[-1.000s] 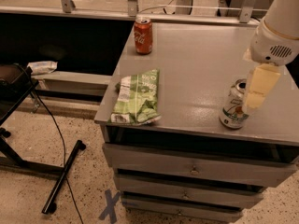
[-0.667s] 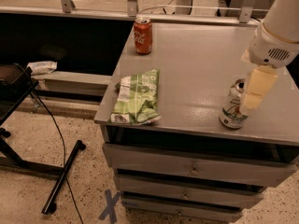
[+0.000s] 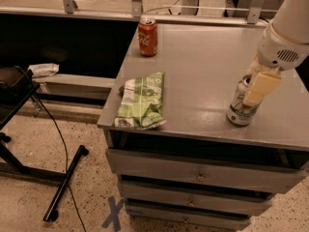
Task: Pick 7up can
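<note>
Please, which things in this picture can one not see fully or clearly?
1. 7up can, camera view: the pincer, down at the table's front right, covers its right side and much of its label.
2. Whether the pincer grips the can: cannot be told, since the two overlap.
3. Arm: cut off by the top right edge.
4. Green bag: its print is too blurred to read.

I'm seeing warm, rather dim overhead light. The grey worktop point(image 3: 203, 66) has a soft sheen, palest towards its front middle. My hand point(image 3: 252, 96), down at the 7up can point(image 3: 236, 116) near the right front edge, casts hardly any shadow. Left of the worktop it goes nearly black.
</note>
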Tool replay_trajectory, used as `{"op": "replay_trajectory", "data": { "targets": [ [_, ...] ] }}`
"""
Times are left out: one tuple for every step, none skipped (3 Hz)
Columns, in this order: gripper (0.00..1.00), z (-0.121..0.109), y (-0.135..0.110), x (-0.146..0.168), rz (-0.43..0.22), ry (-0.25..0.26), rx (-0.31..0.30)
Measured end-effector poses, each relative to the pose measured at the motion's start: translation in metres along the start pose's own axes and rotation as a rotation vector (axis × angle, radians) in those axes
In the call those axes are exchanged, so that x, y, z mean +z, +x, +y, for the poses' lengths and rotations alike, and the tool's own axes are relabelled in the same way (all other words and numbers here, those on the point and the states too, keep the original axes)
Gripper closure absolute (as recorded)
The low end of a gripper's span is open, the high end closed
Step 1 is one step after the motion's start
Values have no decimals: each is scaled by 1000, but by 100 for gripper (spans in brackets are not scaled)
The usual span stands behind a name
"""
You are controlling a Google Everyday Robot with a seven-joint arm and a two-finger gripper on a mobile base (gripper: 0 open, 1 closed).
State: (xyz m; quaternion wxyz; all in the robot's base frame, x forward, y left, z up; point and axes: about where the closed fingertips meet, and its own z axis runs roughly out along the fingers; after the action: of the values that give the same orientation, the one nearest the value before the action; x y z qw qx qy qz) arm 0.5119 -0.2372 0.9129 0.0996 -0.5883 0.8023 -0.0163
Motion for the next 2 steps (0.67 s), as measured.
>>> {"op": "replay_trajectory", "data": {
  "targets": [
    [81,-2,-2,-2,-10,10,-1],
    [100,-7,-6,-21,-72,22,-9]
  ]
}}
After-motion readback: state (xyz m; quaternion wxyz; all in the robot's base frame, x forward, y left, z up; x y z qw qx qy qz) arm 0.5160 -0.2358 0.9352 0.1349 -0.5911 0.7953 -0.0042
